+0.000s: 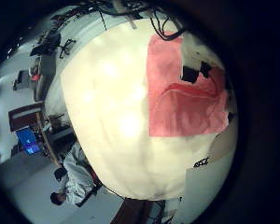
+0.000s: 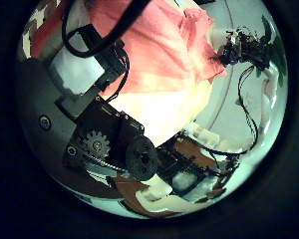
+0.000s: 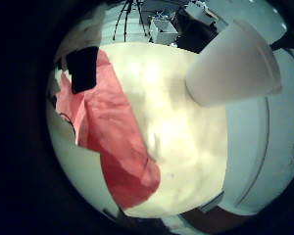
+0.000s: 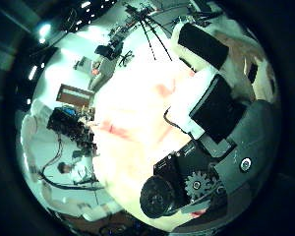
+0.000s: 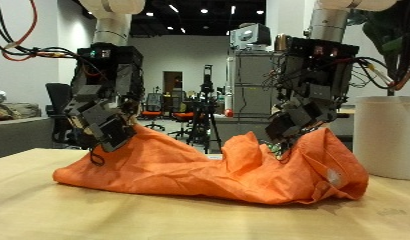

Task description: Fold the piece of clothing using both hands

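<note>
- The tabletop (image 5: 45, 205) is pale and wide, and it carries everything here.
- The orange piece of clothing (image 5: 192, 165) lies on it in a soft, rumpled heap, between the 2 arms and under both hands.
- The left hand (image 5: 105, 118) hangs down over 1 end of the cloth. Its fingers are bent and go down into the folds there, so it looks like it is pinching the cloth.
- The right hand (image 5: 301, 105) hangs over the other end, where the cloth stands up in a bump. Its fingers are bent too and seem to pinch the top of that bump.
- A tall white bucket (image 5: 388, 135) stands on the tabletop just beside the right hand's end of the cloth. I cannot tell what is in it, because its inside does not show.
- From the palm views the cloth looks like a long strip lying flat on the tabletop, with 1 hand at each end.
- I think this is the grabbing step. Both hands have hold of an end, but no neat fold shows yet.
- The next move calls for both hands to lift together and carry 1 side over the other, and to keep clear of the bucket.
</note>
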`<state>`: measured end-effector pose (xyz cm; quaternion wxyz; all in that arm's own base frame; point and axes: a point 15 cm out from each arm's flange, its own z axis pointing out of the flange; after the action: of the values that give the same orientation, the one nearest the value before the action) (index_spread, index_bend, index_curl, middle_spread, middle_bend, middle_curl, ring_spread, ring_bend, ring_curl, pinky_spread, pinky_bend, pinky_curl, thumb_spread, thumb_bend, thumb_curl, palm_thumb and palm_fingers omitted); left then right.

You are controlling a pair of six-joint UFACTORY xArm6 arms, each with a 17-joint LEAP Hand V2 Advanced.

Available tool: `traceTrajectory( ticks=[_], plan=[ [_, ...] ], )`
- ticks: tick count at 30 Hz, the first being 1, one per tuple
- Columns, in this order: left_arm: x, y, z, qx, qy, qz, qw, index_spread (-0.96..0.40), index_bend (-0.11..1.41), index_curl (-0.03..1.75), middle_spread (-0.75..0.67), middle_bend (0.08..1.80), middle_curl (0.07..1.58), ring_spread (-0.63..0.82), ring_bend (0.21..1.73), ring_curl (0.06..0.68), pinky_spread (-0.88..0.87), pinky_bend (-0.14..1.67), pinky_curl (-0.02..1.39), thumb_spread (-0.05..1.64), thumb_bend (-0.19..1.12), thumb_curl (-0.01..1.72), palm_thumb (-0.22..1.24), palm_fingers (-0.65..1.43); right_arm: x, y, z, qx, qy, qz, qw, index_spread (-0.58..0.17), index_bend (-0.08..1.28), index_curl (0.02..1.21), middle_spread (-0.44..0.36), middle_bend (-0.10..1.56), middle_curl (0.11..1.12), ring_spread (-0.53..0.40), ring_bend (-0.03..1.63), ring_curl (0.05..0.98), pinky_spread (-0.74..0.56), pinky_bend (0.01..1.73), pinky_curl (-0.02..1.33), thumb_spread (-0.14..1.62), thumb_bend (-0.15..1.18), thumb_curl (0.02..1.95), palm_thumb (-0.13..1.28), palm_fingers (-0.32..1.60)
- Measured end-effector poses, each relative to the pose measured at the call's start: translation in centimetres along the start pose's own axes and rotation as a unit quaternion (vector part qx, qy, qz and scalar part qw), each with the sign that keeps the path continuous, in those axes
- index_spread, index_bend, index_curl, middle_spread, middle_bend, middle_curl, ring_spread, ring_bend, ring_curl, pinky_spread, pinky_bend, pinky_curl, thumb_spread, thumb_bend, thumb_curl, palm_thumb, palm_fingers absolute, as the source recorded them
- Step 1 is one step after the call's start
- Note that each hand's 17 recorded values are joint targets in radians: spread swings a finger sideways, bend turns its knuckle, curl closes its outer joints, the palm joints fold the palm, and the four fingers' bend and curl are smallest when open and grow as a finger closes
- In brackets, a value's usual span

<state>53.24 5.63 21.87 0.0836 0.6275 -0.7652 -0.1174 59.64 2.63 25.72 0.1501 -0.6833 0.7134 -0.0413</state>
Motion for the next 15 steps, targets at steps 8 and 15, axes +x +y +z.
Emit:
traceTrajectory(
  ticks=[8, 15],
  plan=[
    [-0.7, 0.4, 0.7, -0.011, 0.004, -0.004, 0.9999, -0.66, 0.32, 0.78, -0.58, 0.84, 0.56, -0.61, 0.73, 0.401, -0.77, 0.87, 0.46, 1.19, -0.01, 0.63, 0.97, 1.12, 1.7, 0.0, -0.9, -0.013, 0.005, -0.044, 0.999, -0.319, 0.59, 0.68, -0.165, 1.03, 0.69, -0.267, 1.25, 0.63, -0.47, 1.06, 0.86, 1.23, -0.04, 0.41, 0.73, 0.73],
    [-0.6, 0.7, 1.0, -0.019, 0.006, -0.003, 0.9998, -0.66, 0.31, 0.79, -0.58, 0.83, 0.56, -0.61, 0.73, 0.404, -0.77, 0.87, 0.46, 1.19, -0.01, 0.64, 0.98, 1.12, -1.0, 0.7, -1.3, -0.11, -0.019, -0.11, 0.988, -0.335, 0.4, 0.51, -0.05, 0.69, 0.53, -0.066, 0.8, 0.427, -0.16, 0.65, 0.68, 1.08, -0.05, 0.38, 0.58, -0.06]
  ],
)
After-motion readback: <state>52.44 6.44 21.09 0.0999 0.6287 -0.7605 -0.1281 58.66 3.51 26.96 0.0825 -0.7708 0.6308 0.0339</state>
